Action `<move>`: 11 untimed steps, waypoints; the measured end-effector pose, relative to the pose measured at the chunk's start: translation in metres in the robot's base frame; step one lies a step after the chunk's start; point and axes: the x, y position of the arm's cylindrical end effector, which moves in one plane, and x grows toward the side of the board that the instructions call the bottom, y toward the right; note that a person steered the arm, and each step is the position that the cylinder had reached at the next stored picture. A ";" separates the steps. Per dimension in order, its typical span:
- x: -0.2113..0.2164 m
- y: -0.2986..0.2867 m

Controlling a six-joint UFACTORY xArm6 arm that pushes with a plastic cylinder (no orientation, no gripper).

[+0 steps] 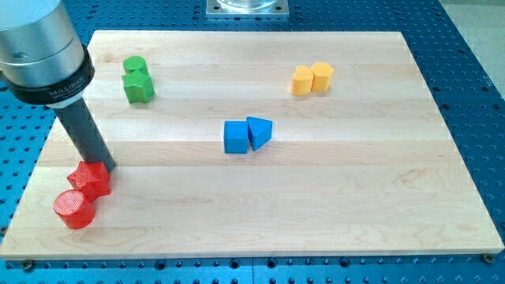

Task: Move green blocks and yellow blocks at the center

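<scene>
Two green blocks sit touching at the view's upper left: a green cylinder and a green star-shaped block just below it. Two yellow blocks sit touching at the upper right: a yellow block of unclear shape and a yellow hexagonal block to its right. My tip is at the view's left, low down just behind a red star-shaped block, well below the green blocks and far from the yellow ones.
A red cylinder lies at the lower left against the red star. A blue cube and a blue triangular block sit touching near the board's centre. The wooden board rests on a blue perforated table.
</scene>
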 end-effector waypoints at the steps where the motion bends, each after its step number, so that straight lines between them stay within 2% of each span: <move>1: 0.000 0.000; 2: 0.000 0.000; 7: -0.234 -0.029; 9: -0.235 0.033; 10: -0.234 -0.012; 11: -0.187 -0.008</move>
